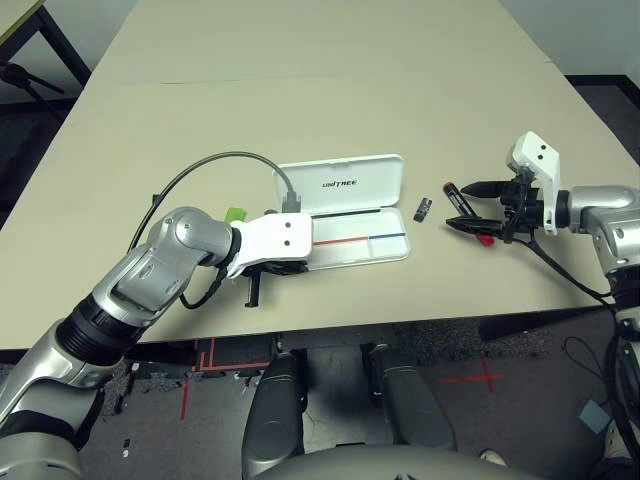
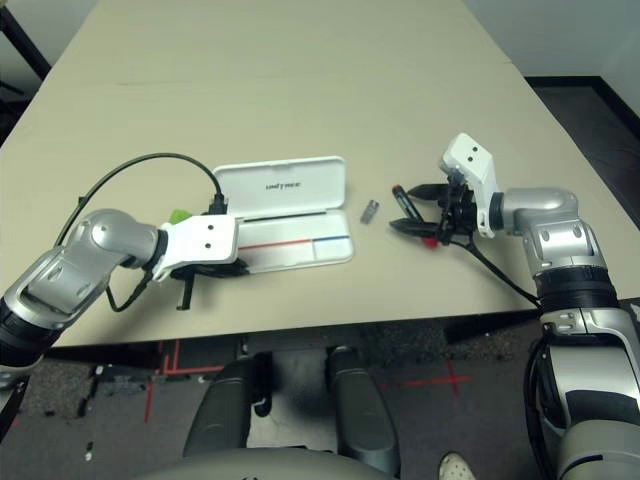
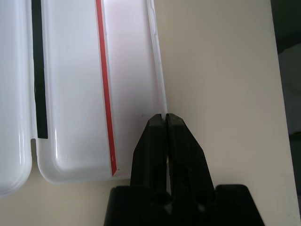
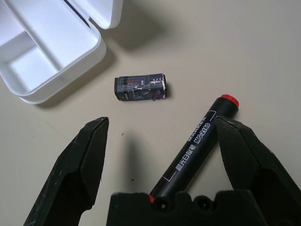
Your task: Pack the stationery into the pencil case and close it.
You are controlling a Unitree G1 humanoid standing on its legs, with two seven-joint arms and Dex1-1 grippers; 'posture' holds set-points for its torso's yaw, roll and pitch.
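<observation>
1. Pale table point(image 1: 300, 110) spreads out ahead in the left eye view, over a dark floor point(image 1: 200, 420) marked with red lines. The pencil case point(image 1: 357, 238) lies open, its lid point(image 1: 345, 184) tipped back. The left end effector point(image 1: 300, 267) is at its near side; a green piece point(image 1: 235, 214), probably the highlighter's cap, pokes out beside that arm. The right end effector point(image 1: 457, 205) is over the marker point(image 1: 457, 201), with a small dark block point(image 1: 422, 210) between marker and case.

2. From the right eye view I count one case, one marker, one block and one green piece, plus two end effectors. The visible part of the tray has nothing packed in it.

3. Left wrist view: that end effector is closed on the case's thin near wall, apparently steadying it. Pull or twist there and the case could skid or tip, or the wall slip free.

4. Right wrist view: this one is wide open, holding nothing, the marker lying slantwise between its fingers, close against one. Closing off-centre could roll the round barrel away or pinch it askew; an askew marker might then catch the rim and block the lid. Sweeping low towards the case could knock the block.
</observation>
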